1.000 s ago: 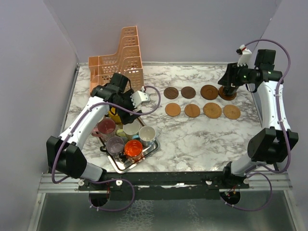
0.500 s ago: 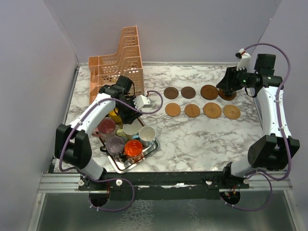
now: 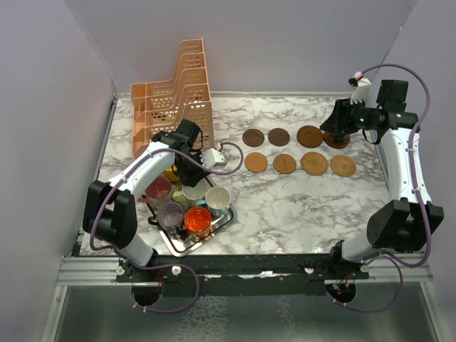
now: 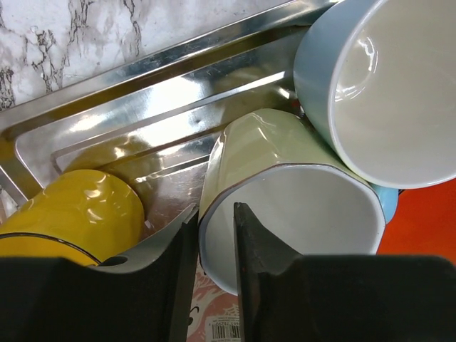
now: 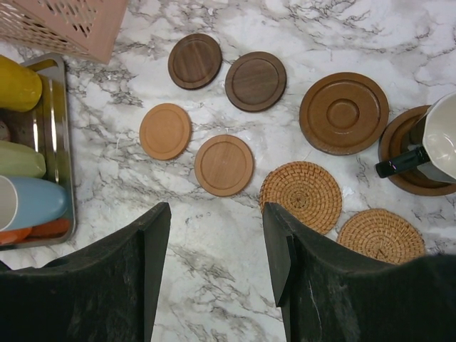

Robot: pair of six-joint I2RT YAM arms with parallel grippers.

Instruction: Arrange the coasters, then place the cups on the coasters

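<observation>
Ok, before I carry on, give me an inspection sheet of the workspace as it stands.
Surface: marble-pattern table, no spills seen.
Job's things: eight coasters in two rows of four; white cup sits on the back row's right-end one; other cups crowd the silver tray.
Clutter: peach slotted rack, back left.
Grippers: left pincer straddles the pale green cup at its wall, gap showing; right pincer open, empty, near the white cup.
Cables: purple cables loop along both arms, no snag seen.
Surroundings: plain walls on three sides; nothing else seen.
</observation>
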